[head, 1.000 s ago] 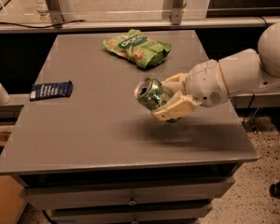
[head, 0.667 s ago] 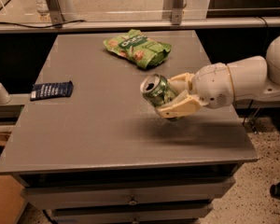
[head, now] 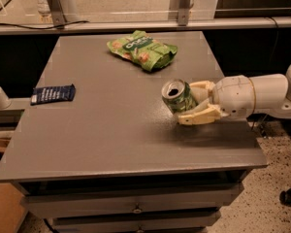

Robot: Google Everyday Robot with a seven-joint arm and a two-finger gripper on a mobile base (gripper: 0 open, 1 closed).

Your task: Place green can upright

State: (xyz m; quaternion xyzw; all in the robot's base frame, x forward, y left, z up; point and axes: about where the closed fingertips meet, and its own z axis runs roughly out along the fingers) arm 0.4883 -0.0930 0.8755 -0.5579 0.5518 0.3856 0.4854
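The green can is a shiny light-green drink can with a silver top and open pull-tab hole. It is tilted, its top facing up and left, held over the right part of the grey table. My gripper comes in from the right on a white arm and is shut on the can, one cream finger above and one below it. The can's bottom end is hidden between the fingers.
A crinkled green snack bag lies at the far middle of the table. A dark blue flat packet lies near the left edge. The table's right edge is just under my arm. Drawers sit below the tabletop.
My gripper has shifted a little to the right and slightly down with the can. The can's top now points more upward than a second ago.
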